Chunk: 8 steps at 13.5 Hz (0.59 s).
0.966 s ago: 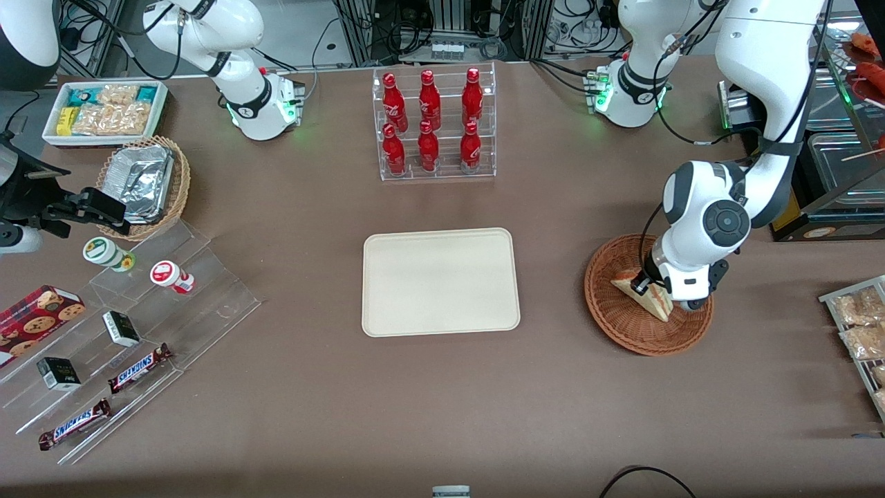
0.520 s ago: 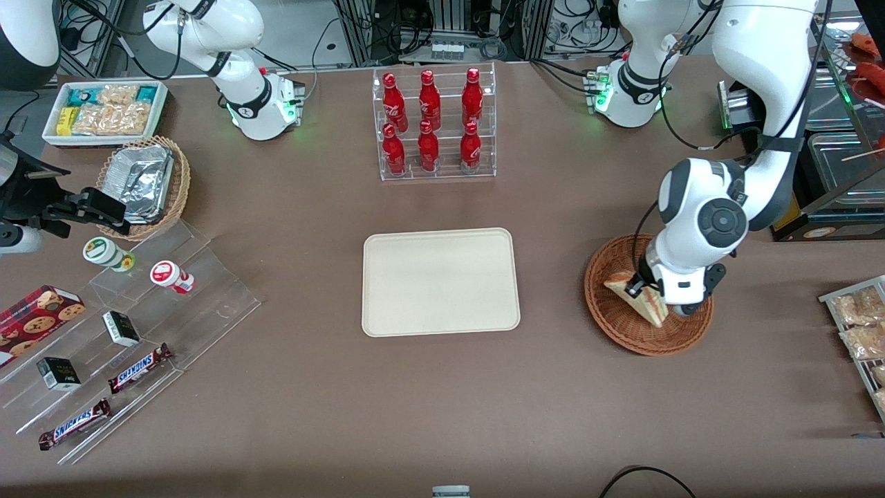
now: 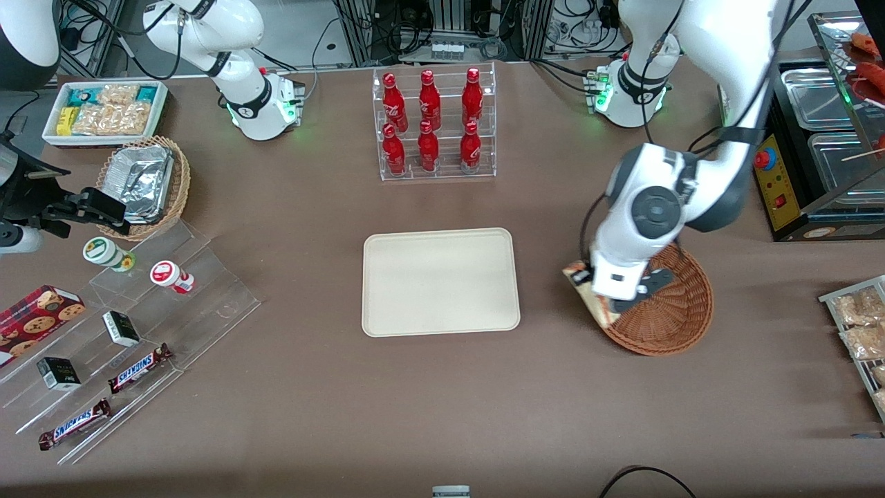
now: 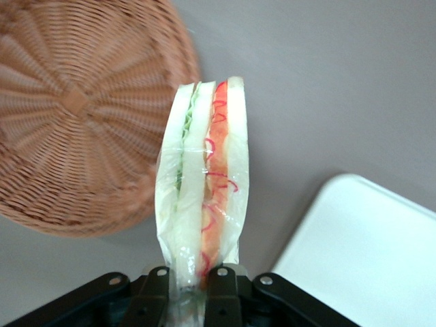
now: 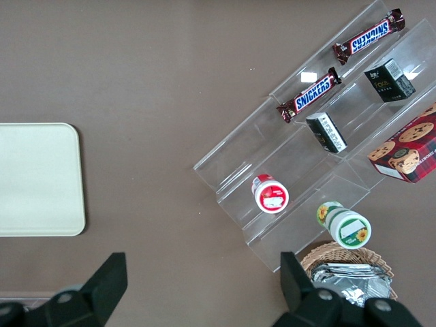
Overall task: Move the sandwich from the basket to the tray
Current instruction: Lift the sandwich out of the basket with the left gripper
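Observation:
My gripper (image 4: 189, 279) (image 3: 600, 290) is shut on the sandwich (image 4: 202, 197), a plastic-wrapped white wedge with green and red filling. The sandwich (image 3: 586, 292) hangs in the air over the rim of the reddish-brown wicker basket (image 3: 681, 311) on the side facing the tray. In the left wrist view the basket (image 4: 75, 116) is empty and a corner of the cream tray (image 4: 368, 252) shows beside the sandwich. The tray (image 3: 440, 281) lies bare at the middle of the table, a short gap from the sandwich.
A clear rack of red bottles (image 3: 433, 124) stands farther from the front camera than the tray. Bagged snacks (image 3: 859, 325) lie toward the working arm's end. A tan basket with foil containers (image 3: 144, 183) and a clear stepped stand (image 3: 131, 346) sit toward the parked arm's end.
The gripper lifted the sandwich out of the basket's middle and carried it toward the tray, now over the basket's rim. The arm's wrist swung along with it.

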Tool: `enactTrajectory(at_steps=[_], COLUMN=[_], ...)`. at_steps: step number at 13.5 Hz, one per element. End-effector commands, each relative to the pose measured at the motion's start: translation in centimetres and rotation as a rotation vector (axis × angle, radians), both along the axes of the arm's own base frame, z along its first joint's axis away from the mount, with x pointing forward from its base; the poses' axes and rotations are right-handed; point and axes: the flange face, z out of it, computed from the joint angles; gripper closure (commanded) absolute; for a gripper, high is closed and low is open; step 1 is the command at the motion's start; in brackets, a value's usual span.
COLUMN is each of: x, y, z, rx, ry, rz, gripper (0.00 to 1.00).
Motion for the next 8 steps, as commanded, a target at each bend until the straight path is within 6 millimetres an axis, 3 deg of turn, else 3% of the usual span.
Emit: enactTrajectory(at_steps=[1,8], x=[0.2,-2.7], y=[-5.6,-17.7], z=[-0.5,-2.8], rx=[-0.013,-0.045], ry=[0.006,-0.007], rz=[-0.149,-0.292], gripper=[1.0,1.0])
